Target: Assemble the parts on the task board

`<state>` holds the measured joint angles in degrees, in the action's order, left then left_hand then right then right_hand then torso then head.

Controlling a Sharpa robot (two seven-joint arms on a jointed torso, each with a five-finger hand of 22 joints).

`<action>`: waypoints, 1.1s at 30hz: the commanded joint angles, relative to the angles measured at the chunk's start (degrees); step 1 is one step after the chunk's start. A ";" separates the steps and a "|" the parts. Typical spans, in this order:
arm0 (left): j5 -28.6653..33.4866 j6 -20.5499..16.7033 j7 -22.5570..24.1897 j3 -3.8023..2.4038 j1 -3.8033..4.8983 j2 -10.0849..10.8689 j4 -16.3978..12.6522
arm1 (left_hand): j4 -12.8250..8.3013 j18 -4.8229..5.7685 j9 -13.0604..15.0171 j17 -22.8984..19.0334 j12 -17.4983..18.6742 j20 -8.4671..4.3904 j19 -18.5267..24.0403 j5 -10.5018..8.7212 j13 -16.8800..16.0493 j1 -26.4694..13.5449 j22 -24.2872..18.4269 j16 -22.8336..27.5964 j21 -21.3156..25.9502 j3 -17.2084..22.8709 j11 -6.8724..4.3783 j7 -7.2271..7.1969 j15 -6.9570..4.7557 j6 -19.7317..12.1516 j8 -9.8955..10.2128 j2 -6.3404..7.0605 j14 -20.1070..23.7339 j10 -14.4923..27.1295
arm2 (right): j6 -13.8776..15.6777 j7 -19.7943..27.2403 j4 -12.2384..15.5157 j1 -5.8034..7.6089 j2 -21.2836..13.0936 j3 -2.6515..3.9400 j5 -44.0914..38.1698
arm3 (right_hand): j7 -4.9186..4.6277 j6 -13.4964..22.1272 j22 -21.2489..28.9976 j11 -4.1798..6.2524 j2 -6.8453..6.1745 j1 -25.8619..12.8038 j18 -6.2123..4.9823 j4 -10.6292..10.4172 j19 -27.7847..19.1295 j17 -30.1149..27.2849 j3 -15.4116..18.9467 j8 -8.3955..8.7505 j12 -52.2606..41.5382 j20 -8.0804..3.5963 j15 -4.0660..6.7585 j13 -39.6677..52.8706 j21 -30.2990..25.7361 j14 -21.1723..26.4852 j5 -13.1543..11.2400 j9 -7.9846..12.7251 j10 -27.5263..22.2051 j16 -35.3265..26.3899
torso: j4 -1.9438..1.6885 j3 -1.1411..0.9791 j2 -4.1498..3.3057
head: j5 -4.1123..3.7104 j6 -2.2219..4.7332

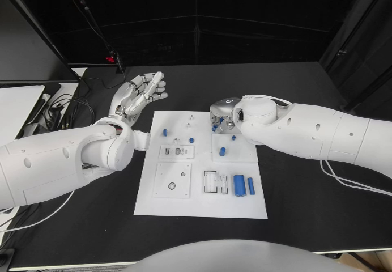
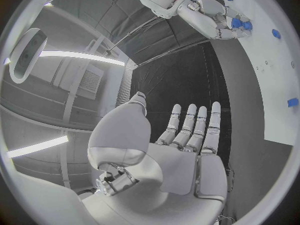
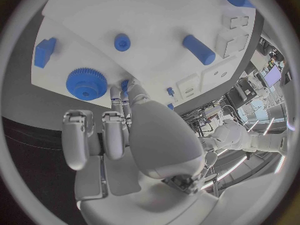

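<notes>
The white task board (image 1: 200, 201) lies in the middle of the black table. My right hand (image 1: 223, 111) hovers over its far right part, with a small blue part (image 3: 125, 86) pinched between thumb and fingertips. A blue gear (image 3: 84, 83) sits on the board right beside those fingertips. Other blue parts lie on the board: a short cylinder (image 1: 222, 151), a large cylinder (image 1: 239, 185) with a thin one (image 1: 251, 186) next to it, and a small piece (image 1: 164, 132). My left hand (image 1: 144, 90) is raised over the table beyond the board's far left corner, fingers straight, holding nothing.
The board carries several white recessed plates, one (image 1: 177, 151) at centre left and one (image 1: 172, 181) nearer me. Cables (image 1: 61, 102) and a white surface (image 1: 16, 110) lie at the table's far left. A dark curtain closes the back.
</notes>
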<state>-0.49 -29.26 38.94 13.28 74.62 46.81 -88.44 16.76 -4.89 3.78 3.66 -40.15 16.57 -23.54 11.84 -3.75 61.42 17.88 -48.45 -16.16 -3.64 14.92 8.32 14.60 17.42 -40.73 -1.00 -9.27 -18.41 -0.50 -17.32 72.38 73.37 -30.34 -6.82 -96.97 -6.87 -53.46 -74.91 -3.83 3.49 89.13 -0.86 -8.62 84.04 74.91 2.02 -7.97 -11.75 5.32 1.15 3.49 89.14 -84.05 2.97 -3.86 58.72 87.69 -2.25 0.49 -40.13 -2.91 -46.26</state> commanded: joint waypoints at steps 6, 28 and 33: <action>-0.50 0.77 12.47 -0.02 0.10 0.31 0.02 | 0.03 -0.66 -0.07 -0.04 -0.09 0.04 0.00 0.25 0.08 0.03 -0.02 0.13 -0.05 -0.30 0.09 8.64 0.23 0.27 0.31 -0.58 -0.12 -0.29 | 0.21 0.25 -0.37 -0.13 0.24 -0.01 1.14 | 0.08 -1.14 -11.39 0.16 0.15 0.45 -0.05 -0.82 3.62 4.65 -0.40 0.14 0.91 -0.67 0.70 -0.03 -0.35 -4.03 -0.22 -0.08 1.45 -0.47 | 0.02 -0.03 0.06 | 0.24 -0.06; -0.49 0.62 12.06 -0.02 0.12 0.38 0.19 | 0.03 -0.64 -0.06 -0.04 -0.07 0.04 0.05 0.37 0.08 0.08 -0.03 0.21 -0.06 -0.35 0.09 8.64 0.24 0.27 0.37 -0.78 -0.01 -0.31 | 8.89 3.98 1.32 -0.45 -1.21 -0.01 1.37 | 0.56 -5.91 -11.89 0.64 2.32 4.60 0.08 -1.28 3.94 5.53 -5.05 -0.59 3.76 -1.08 0.94 -0.06 -0.22 -4.24 -0.26 -0.36 5.68 -0.30 | 0.01 -0.07 -0.06 | 0.83 -0.23; -0.49 0.59 11.99 -0.02 0.13 0.49 0.24 | 0.01 -0.63 -0.06 -0.04 -0.06 0.04 0.09 0.41 0.08 0.11 -0.07 0.23 -0.04 -0.36 0.09 8.63 0.25 0.27 0.38 -0.83 0.01 -0.31 | 14.58 6.12 2.79 -0.48 -2.36 0.00 1.60 | 0.38 -6.03 -11.82 0.44 1.58 4.29 0.07 -1.79 3.90 5.37 -5.05 -0.36 4.33 -0.92 0.70 -0.05 -0.25 -4.21 -0.25 -0.28 6.05 -0.36 | 0.03 -0.05 -0.03 | 0.79 -0.07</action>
<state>-0.50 -29.15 38.94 13.29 74.64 47.25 -88.22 16.76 -4.88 3.79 3.65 -40.15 16.58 -23.54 12.06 -3.75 61.65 17.89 -48.45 -16.16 -3.64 14.92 8.32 14.60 17.42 -40.73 -1.22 -9.27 -18.41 7.86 -13.99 74.86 72.78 -32.62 -6.86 -95.61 -6.27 -58.82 -74.91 -3.48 5.53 93.61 -0.86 -10.18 84.04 74.90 -3.08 -8.67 -7.66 4.51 1.96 3.48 89.14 -84.04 2.52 -4.00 64.41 87.47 -2.26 0.45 -40.16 -2.14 -46.41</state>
